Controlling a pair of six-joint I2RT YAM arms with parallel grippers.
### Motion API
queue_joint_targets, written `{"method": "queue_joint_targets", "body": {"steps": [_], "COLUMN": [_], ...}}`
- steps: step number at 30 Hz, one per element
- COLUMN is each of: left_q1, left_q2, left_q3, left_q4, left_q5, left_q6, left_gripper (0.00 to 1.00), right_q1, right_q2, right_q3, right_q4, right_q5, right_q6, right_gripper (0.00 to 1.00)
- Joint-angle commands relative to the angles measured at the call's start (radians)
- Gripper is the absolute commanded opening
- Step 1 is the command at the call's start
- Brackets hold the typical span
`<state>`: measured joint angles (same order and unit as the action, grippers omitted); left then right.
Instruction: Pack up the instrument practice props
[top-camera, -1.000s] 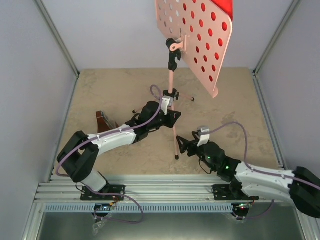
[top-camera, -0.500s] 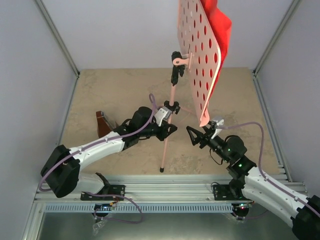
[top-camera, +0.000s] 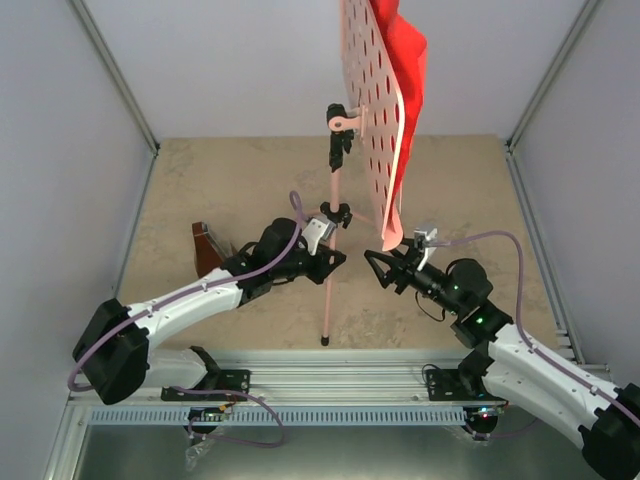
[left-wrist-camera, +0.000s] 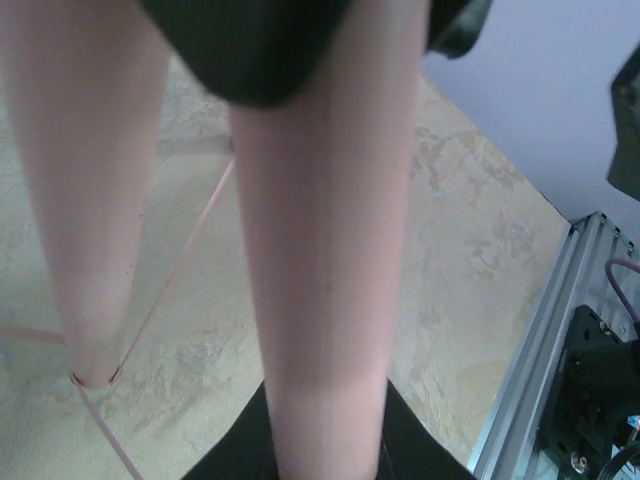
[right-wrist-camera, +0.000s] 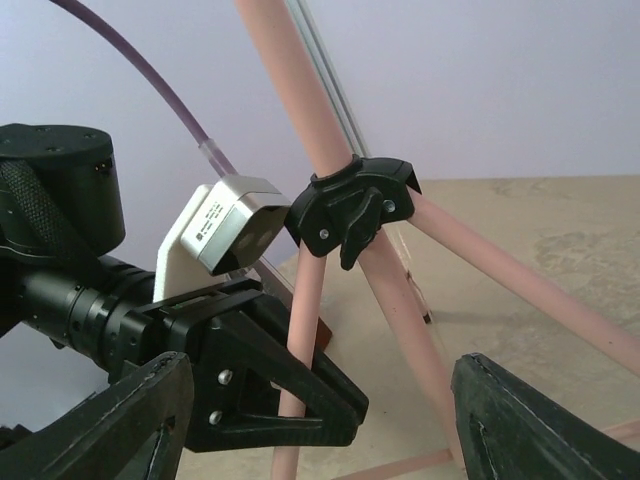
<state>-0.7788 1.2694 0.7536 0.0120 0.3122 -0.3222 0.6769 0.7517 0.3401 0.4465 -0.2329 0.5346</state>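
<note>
The pink tripod music stand (top-camera: 333, 250) stands mid-table, its hole-dotted desk (top-camera: 368, 110) turned edge-on to the top camera, with a red sheet (top-camera: 405, 70) behind it. My left gripper (top-camera: 333, 258) is shut on one pink leg of the stand, just below the black joint (top-camera: 335, 213); that leg (left-wrist-camera: 320, 290) fills the left wrist view. My right gripper (top-camera: 383, 268) is open and empty, facing the stand from the right; it sees the joint (right-wrist-camera: 352, 206) and the left gripper (right-wrist-camera: 270, 395). The brown metronome (top-camera: 205, 246) stands at the left. The white sheet is out of view.
Grey walls close the table on three sides. An aluminium rail (top-camera: 330, 385) runs along the near edge and shows in the left wrist view (left-wrist-camera: 545, 340). The left arm's purple cable (top-camera: 295, 215) loops beside the stand's pole.
The desk has turned further edge-on and shifted left with the stand. My right gripper has risen and swung toward the stand's legs. My left gripper keeps its hold on the leg.
</note>
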Motion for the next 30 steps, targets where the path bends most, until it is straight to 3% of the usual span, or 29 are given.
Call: {"method": "queue_joint_targets", "body": {"steps": [1, 3, 16, 27, 30], "left_q1": [0.004, 0.019, 0.134, 0.147, 0.147], "left_q2": [-0.007, -0.010, 0.026, 0.079, 0.072], "left_q3": [0.004, -0.001, -0.024, 0.019, 0.035], "left_q4": [-0.028, -0.002, 0.159, 0.133, 0.113], "left_q5": [-0.119, -0.097, 0.109, 0.132, 0.131], "left_q6": [-0.008, -0.011, 0.089, 0.176, 0.160], "left_gripper": [0.04, 0.00, 0.00, 0.00, 0.41], "right_q1": [-0.005, -0.005, -0.005, -0.005, -0.005], "right_q2": [-0.047, -0.057, -0.140, -0.229, -0.200], "right_q3": [-0.005, -0.012, -0.046, -0.081, -0.044], "right_q4": [-0.055, -0.074, -0.133, -0.177, -0.208], "right_q5": [0.021, 0.032, 0.056, 0.091, 0.081], "right_q6": [0.018, 0.020, 0.052, 0.056, 0.038], "right_gripper": [0.72, 0.72, 0.70, 0.70, 0.70]}}
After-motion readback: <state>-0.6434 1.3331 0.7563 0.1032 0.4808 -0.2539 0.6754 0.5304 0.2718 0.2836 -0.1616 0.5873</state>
